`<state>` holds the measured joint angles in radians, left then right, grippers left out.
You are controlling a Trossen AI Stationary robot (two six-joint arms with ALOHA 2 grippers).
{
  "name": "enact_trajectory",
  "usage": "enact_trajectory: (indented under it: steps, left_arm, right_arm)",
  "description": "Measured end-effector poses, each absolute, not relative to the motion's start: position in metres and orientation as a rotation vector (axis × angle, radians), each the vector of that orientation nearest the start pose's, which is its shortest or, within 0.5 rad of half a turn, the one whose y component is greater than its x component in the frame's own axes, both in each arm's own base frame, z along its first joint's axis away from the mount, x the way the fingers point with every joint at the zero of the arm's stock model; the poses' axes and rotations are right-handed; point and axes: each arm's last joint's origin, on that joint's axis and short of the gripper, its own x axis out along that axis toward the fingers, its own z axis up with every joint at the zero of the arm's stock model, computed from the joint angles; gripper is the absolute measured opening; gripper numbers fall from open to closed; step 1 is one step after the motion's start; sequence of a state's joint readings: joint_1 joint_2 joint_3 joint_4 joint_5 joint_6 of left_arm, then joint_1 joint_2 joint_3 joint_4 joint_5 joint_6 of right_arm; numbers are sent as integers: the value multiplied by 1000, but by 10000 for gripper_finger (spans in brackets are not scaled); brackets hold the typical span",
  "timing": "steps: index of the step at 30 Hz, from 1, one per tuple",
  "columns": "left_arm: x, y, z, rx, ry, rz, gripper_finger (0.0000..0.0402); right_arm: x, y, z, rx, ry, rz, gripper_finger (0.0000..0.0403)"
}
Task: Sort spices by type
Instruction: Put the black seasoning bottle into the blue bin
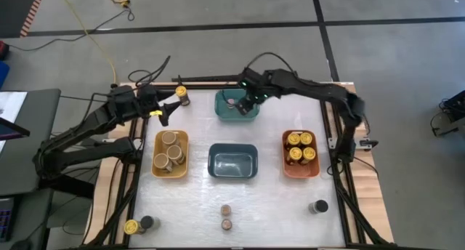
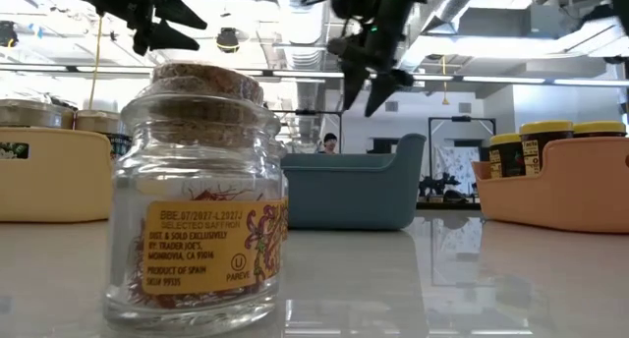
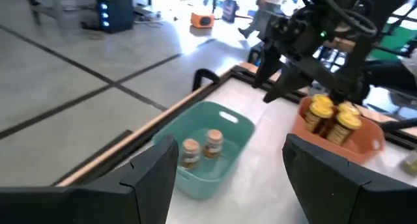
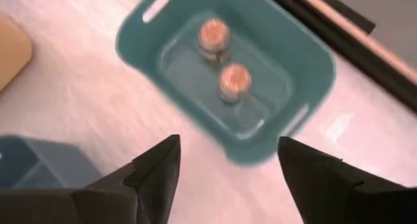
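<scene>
Two small brown-topped spice jars stand upright in the teal bin at the table's far middle. My right gripper hangs open above the bin's right part with nothing between its fingers; it also shows in the right wrist view. My left gripper is open and empty in the air over the far left, pointing roughly level toward the teal bin. A yellow-lidded jar stands on the table just beyond my left gripper.
The yellow bin holds tan-topped jars, the orange bin yellow-lidded jars, and the dark-blue bin sits between them. Loose jars stand near the front edge: a yellow-lidded jar, a dark-lidded jar, two small brown-topped jars and another dark-lidded jar.
</scene>
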<state>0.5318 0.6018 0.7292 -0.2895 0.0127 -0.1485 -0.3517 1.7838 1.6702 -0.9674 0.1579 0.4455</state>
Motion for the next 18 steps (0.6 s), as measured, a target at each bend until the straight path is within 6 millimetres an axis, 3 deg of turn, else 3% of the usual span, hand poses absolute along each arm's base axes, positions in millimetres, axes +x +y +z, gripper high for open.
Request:
enact_trajectory:
  steps: [6, 12, 18]
  left_arm:
    - [125, 59, 325, -247, 140, 497, 265]
    - [152, 44, 321, -272, 224, 527, 265]
    - [182, 16, 322, -354, 457, 640, 265]
  right_arm:
    - [301, -99, 295, 566, 879, -670, 285]
    - [257, -66, 293, 618, 812, -667, 285]
    - [225, -45, 296, 618, 779, -636, 286]
